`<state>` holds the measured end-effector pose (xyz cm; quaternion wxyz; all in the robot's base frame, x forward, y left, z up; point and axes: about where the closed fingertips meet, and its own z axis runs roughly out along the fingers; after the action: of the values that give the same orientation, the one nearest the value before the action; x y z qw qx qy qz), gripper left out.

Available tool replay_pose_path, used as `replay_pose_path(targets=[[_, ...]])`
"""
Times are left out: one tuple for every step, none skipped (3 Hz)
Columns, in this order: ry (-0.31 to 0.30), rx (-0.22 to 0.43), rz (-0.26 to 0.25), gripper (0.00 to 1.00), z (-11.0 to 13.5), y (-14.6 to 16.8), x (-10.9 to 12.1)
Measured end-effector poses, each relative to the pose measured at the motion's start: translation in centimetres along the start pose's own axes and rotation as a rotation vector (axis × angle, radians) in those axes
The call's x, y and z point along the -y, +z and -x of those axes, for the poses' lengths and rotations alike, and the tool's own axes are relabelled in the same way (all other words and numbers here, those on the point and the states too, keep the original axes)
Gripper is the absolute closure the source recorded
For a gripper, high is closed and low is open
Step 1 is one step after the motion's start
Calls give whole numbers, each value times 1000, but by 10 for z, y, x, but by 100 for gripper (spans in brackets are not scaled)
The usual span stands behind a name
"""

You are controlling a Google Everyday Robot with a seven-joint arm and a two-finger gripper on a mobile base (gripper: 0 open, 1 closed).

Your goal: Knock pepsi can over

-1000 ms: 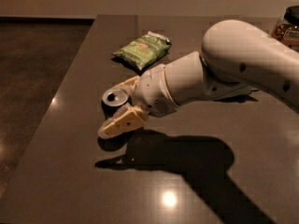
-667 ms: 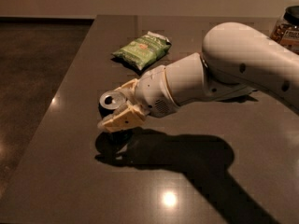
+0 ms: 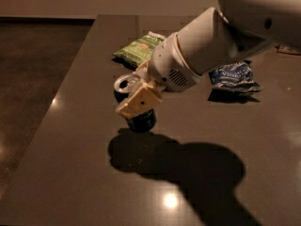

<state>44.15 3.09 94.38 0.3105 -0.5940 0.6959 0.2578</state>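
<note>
The pepsi can (image 3: 142, 120) is held in my gripper just above the dark table, left of centre. Its silver top (image 3: 124, 84) points up and to the left, and its dark body shows below, so it looks tilted. My gripper (image 3: 137, 102) is directly over and against the can, with its cream-coloured end covering the can's middle. The white arm reaches in from the upper right. The can's logo is hidden.
A green snack bag (image 3: 141, 48) lies behind the can. A blue-and-white snack bag (image 3: 233, 76) lies to the right, partly behind my arm. The table's left edge (image 3: 70, 79) runs close to the can, with dark floor beyond. The arm casts a big shadow toward the front.
My arm has risen and swung right, uncovering the blue-and-white bag. The can's top has shifted up and right, and its dark body now shows under the gripper.
</note>
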Motion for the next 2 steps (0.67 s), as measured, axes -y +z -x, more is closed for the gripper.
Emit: replay_pose_path(targets=[[6,-164,-28,100,-11,-10,6],[-26,-342,-52,100,-21,-12,8]])
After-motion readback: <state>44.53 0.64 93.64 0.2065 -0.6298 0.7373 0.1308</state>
